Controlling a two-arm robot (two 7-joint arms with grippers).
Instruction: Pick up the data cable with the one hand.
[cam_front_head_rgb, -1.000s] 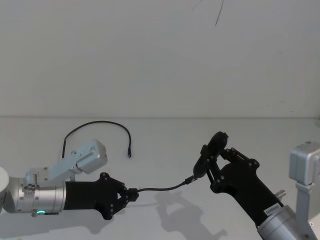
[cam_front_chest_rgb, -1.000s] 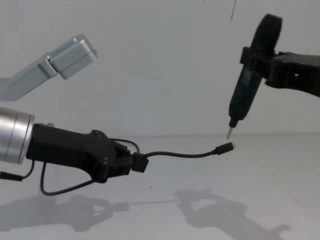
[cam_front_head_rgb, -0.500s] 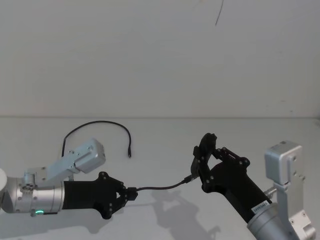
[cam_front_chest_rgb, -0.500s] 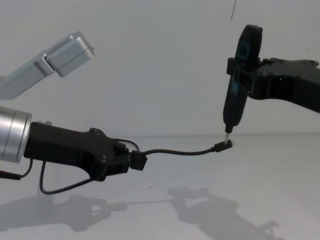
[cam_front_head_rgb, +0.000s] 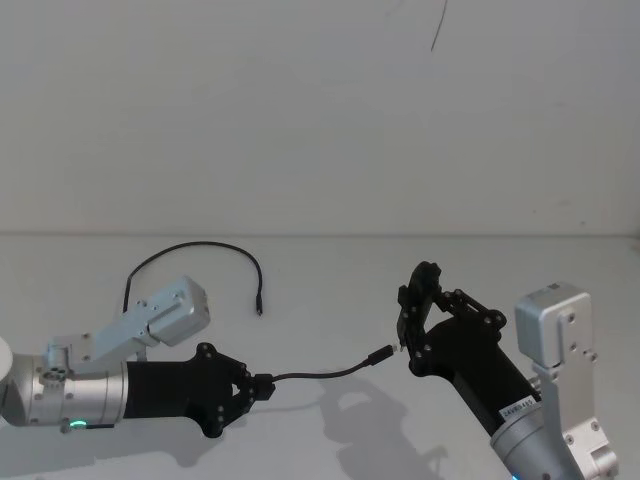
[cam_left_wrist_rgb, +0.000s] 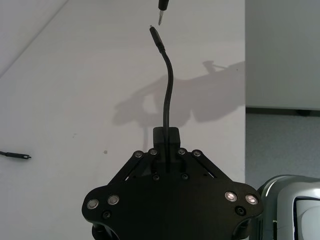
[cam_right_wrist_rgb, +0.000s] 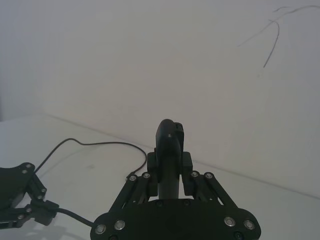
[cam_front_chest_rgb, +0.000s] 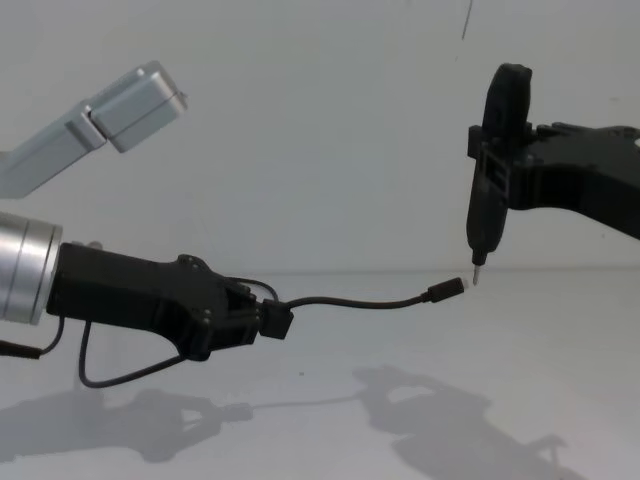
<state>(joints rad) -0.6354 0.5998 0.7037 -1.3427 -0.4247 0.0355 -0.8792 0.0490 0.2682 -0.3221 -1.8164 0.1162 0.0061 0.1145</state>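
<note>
We note left gripper (cam_front_head_rgb: 252, 387) above table (cam_front_head_rgb: 330, 280), clamped on thin cord of data cable (cam_front_head_rgb: 320, 375); cable held clear above table. Right gripper (cam_front_head_rgb: 418, 322) clamps black metal-tipped tool (cam_front_chest_rgb: 490, 215), its tip just short of cable's free plug.

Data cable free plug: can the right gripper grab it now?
Probably not: the right gripper is shut on a black tool. The way is open, though; the tool's tip hangs beside the free plug of the data cable held by the left gripper.
</note>
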